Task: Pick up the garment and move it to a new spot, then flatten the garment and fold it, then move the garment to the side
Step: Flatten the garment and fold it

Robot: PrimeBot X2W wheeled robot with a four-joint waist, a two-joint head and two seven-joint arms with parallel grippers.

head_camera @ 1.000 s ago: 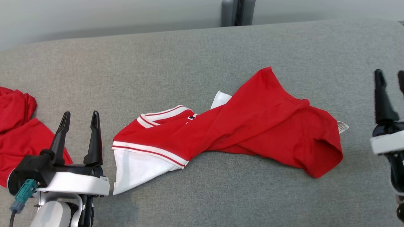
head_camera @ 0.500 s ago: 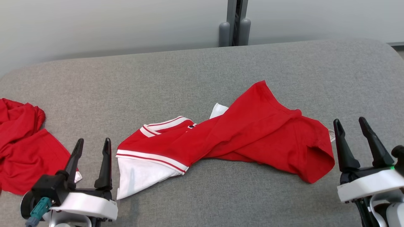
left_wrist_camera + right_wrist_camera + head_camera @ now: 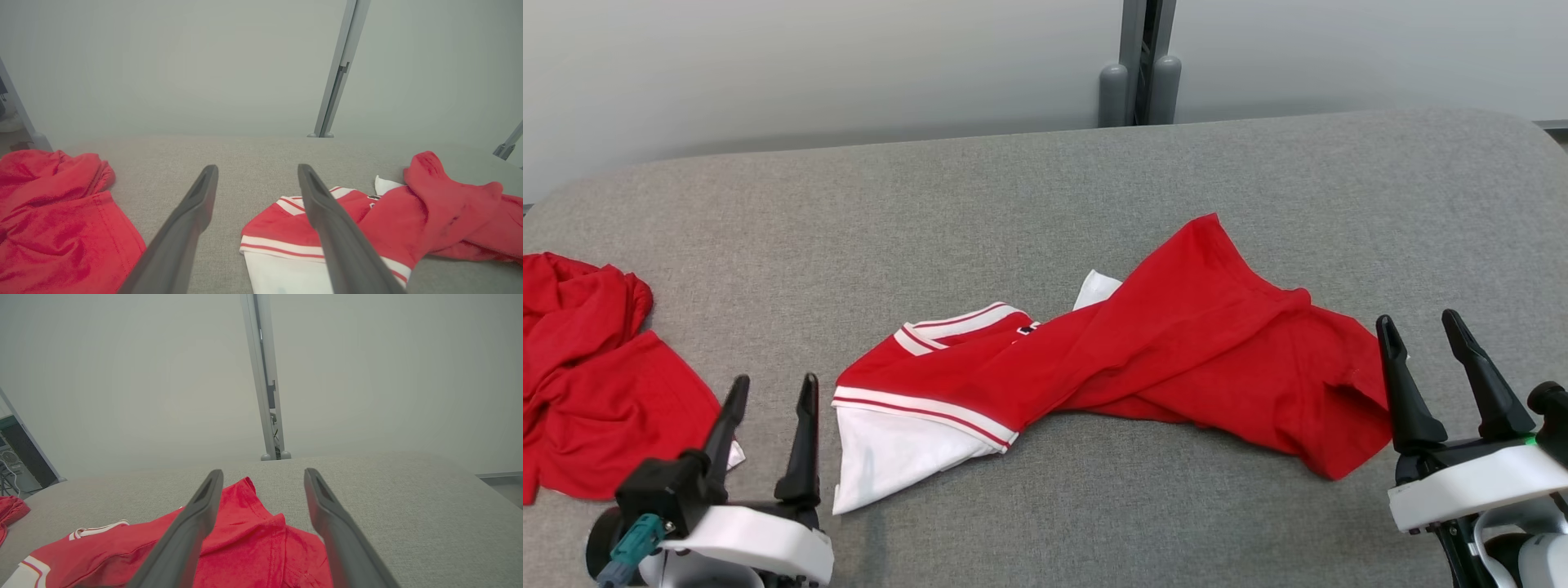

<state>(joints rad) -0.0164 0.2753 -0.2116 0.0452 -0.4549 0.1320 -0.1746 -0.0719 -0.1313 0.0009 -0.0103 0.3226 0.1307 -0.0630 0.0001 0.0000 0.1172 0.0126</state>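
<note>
A red garment (image 3: 1176,351) with white trim and a white panel lies twisted and crumpled across the middle of the grey padded table (image 3: 1045,188). In the left wrist view the garment (image 3: 408,216) lies to the right of my fingers, and the right wrist view has the garment (image 3: 245,543) under and left of them. My left gripper (image 3: 772,390) stands open near the front edge, just left of the white panel, holding nothing. Beside the garment's right end my right gripper (image 3: 1419,327) is open and empty, its left finger overlapping the cloth's edge.
A second red cloth (image 3: 588,384) lies bunched at the table's left edge, also seen as the red cloth (image 3: 53,220) left of my left fingers. A grey post (image 3: 1139,61) stands behind the table against a pale wall. Bare grey surface stretches behind the garment.
The head camera has tilted up, shifting the whole picture down. My right gripper has come in from the far right edge to the garment's right end. The garment has not moved.
</note>
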